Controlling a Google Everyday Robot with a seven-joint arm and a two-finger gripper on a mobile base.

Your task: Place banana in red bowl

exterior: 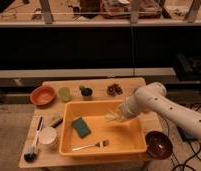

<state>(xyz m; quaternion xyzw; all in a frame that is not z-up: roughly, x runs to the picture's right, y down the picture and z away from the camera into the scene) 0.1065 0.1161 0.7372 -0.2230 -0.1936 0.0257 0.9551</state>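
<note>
The red bowl (43, 95) stands at the table's far left, shallow and orange-red, with nothing in it. My gripper (115, 116) hangs over the right half of the yellow tub (139, 142), well to the right of the bowl. It is shut on the banana (111, 117), a small pale yellow piece that sticks out to the left of the fingertips, well above the tub floor. The white arm (159, 102) reaches in from the right.
A green sponge (81, 127) and a fork-like utensil (92, 146) lie in the tub. A green cup (64, 93), a dark cup (86, 92) and a brown item (114, 89) stand along the back. A white cup (48, 136) and a brush (33, 142) are at the front left, and a dark maroon bowl (159, 145) at the right.
</note>
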